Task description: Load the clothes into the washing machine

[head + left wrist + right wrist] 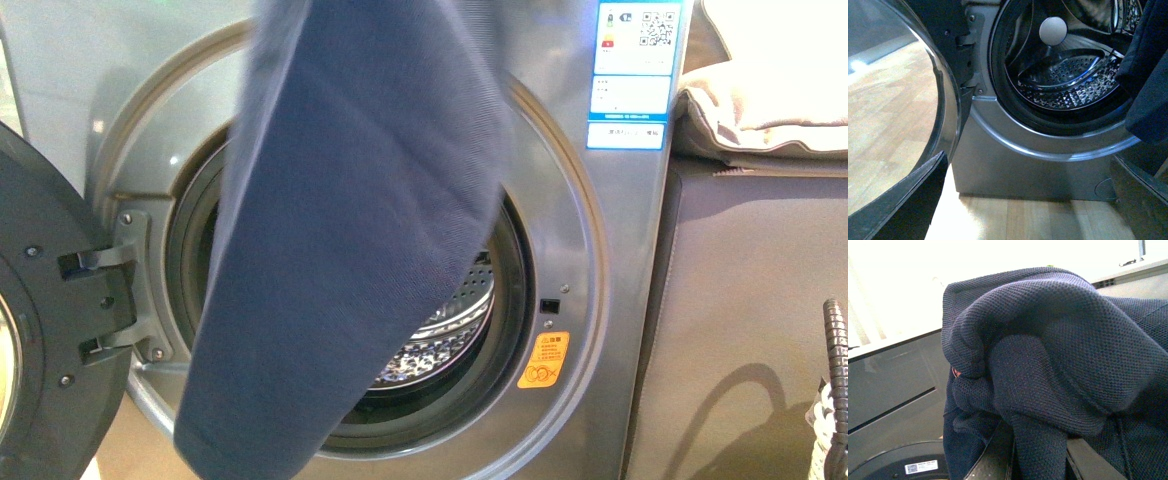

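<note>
Starting at your far left in the front view, the door [50, 330] is standing swung wide open at nine o'clock of the porthole, hanging off its hinge [105, 300]. Moving in, the washing machine [610, 300] is facing you, and the clothes [350, 230] are hanging right in front of its opening. The long navy drape is running from twelve o'clock down to seven, where its lower end is crossing the front ring. The drum [455, 325] is peeking out beside it at four o'clock, with the orange sticker [543, 360] just past the rim and the blue-white label [632, 70] up at one o'clock. Further right, beige fabric [770, 90] is lying folded on the cabinet [750, 330].

In your left wrist view, the left gripper [1028, 165] is sitting spread wide with nothing between its fingers, facing the open drum. In your right wrist view, the right gripper [1038, 455] is pinching a bunched fold of the clothes between its fingers [993, 455], and fabric is piling over them.
</note>
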